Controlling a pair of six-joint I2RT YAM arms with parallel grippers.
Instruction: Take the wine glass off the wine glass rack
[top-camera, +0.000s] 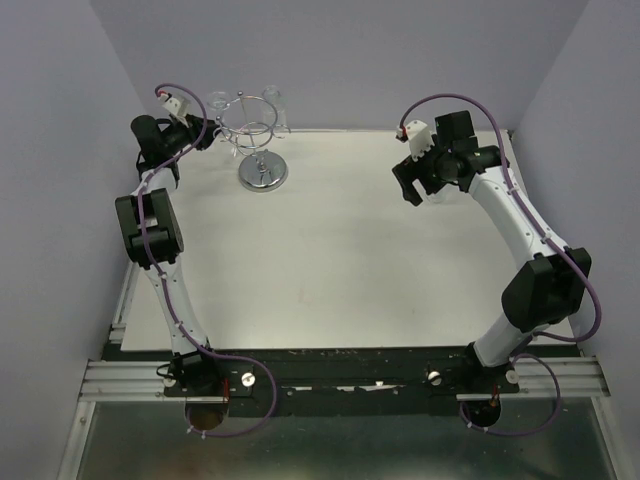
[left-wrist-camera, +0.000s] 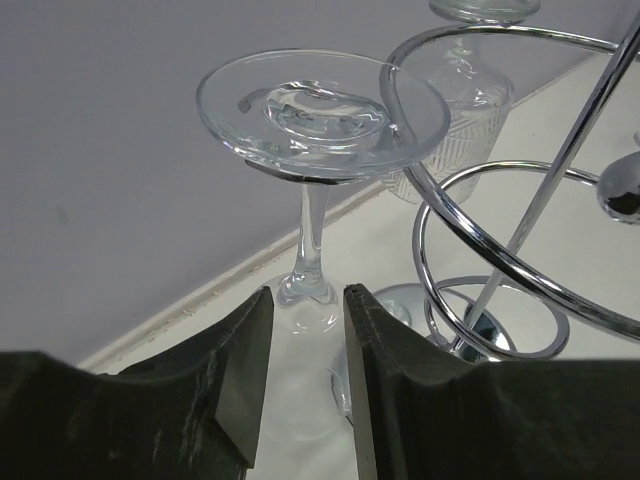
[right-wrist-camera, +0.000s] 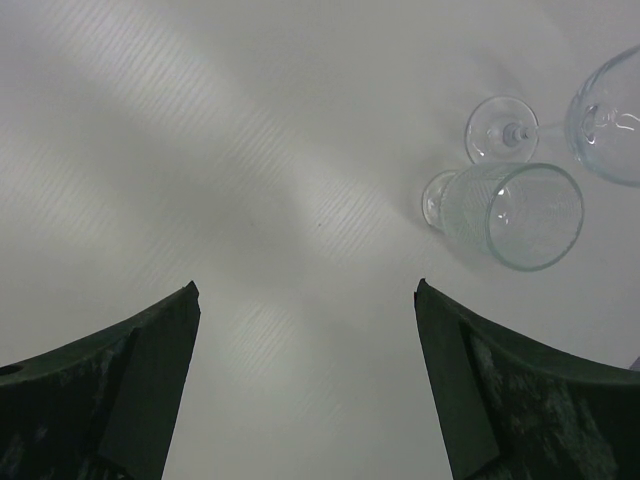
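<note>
Over near the far left corner of the surface (top-camera: 330, 270) stands the chrome rack (top-camera: 262, 172), its round base flat on the surface and its thin stem rising to a ring of loops. The wine glass (left-wrist-camera: 320, 110) hangs upside down from one loop on the rack's left side, foot on top and bowl below. The left fingers (left-wrist-camera: 240, 380) stand partly open near the top of the bowl, just under the stem. Whether they are around the glass yet, or their inner faces press on it, I cannot tell. A second glass (left-wrist-camera: 462, 110) with a ribbed bowl hangs from the far side of the rack.

The right fingers (right-wrist-camera: 130, 390) are spread wide over bare surface with nothing between them. Near them stand two more glasses upright, a ribbed one (right-wrist-camera: 515, 215) and a plain one (right-wrist-camera: 610, 115).
</note>
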